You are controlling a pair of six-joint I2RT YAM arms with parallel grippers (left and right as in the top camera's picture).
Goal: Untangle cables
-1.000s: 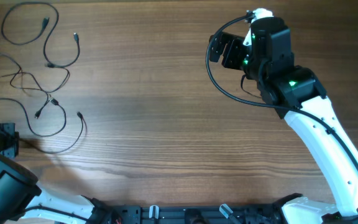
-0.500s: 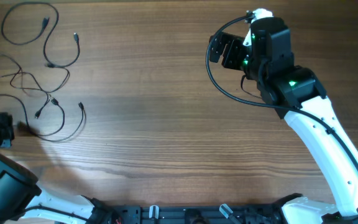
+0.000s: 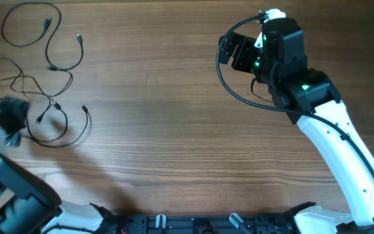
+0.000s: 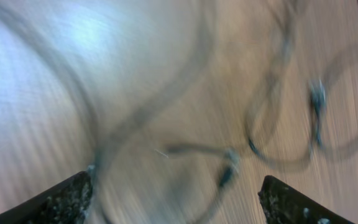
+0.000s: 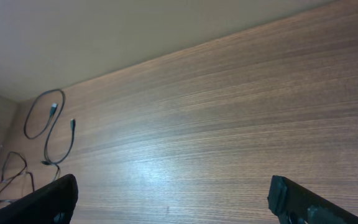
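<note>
left gripper is wide open, starting to close, moving up onto cables | right gripper is idling open | cables staying partly tangled

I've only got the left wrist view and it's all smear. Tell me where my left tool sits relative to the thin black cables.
Observer: Overhead, the left tool is at the left edge of the wooden table, over the lowest loop of the thin black cables.
Operator: Report the right arm.
Observer: The right tool is far across the table, open, over bare wood, nowhere near the cables.
</note>
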